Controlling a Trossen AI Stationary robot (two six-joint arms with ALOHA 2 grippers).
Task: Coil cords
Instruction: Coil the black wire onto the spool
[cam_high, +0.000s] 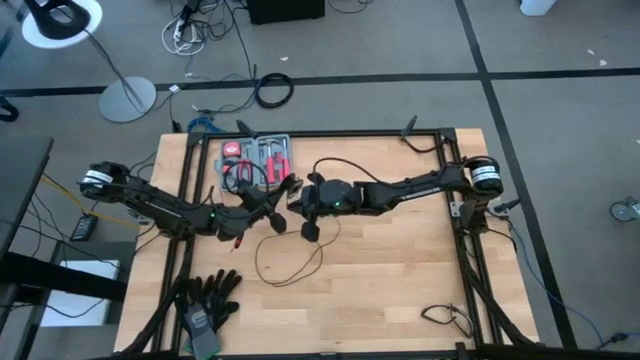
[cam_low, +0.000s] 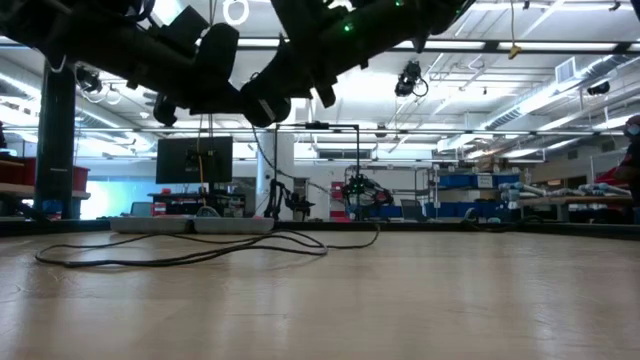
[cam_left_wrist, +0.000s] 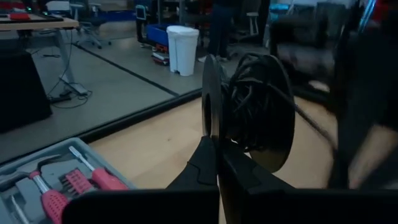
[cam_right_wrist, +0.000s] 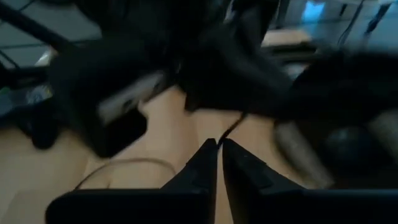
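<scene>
The cord is a thin black wire. Part of it is wound on a round black two-disc reel, and the rest lies in slack loops on the wooden table. My left gripper comes from the table's left and is shut on the reel, which it holds above the table's middle. My right gripper comes from the right and sits close beside the reel. It looks shut, with a strand of cord running up from its fingertips. My left gripper pinches the lower rim of the reel's thin disc between its two fingers, which reach nearly level. The reel stands on edge above the fingertips, clear of the table. My right gripper appears to pinch a single strand of the cord at its fingertips; the view is blurred. The fingers slant down toward the table's left.
A grey tray of pink-handled tools lies just beyond the grippers at the far left. Black gloves lie at the near left, and a short black cable at the near right. The table's right half is bare wood.
</scene>
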